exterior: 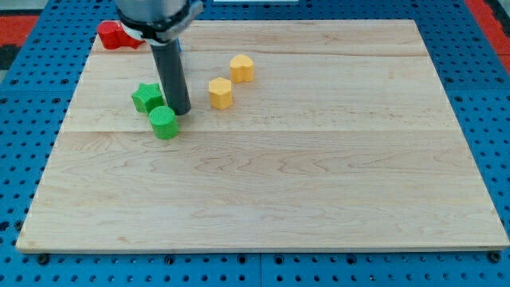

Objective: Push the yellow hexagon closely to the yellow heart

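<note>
The yellow hexagon (221, 92) lies on the wooden board in the upper left part of the view. The yellow heart (242, 68) lies just up and to the right of it, a small gap apart. My tip (181, 111) rests on the board to the left of the hexagon, about a block's width away. The tip stands between the hexagon and two green blocks, right beside the green cylinder (163, 122).
A green star (146, 97) lies left of the rod, next to the green cylinder. A red block (116, 35) sits at the board's top left edge, partly hidden by the arm. The board (319, 175) lies on a blue pegboard surface.
</note>
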Robot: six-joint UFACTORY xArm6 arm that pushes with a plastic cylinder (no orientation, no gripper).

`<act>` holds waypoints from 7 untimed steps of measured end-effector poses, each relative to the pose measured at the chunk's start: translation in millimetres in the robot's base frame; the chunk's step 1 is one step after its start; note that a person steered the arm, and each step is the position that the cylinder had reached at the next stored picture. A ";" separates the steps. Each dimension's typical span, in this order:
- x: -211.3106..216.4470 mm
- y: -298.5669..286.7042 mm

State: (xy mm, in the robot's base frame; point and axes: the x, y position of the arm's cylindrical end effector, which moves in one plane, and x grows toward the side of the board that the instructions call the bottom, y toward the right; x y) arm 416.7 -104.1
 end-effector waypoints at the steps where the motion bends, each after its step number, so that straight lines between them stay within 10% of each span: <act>1: 1.5 5.0; 7: -55.1 48.9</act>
State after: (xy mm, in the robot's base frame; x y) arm 361.6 -55.1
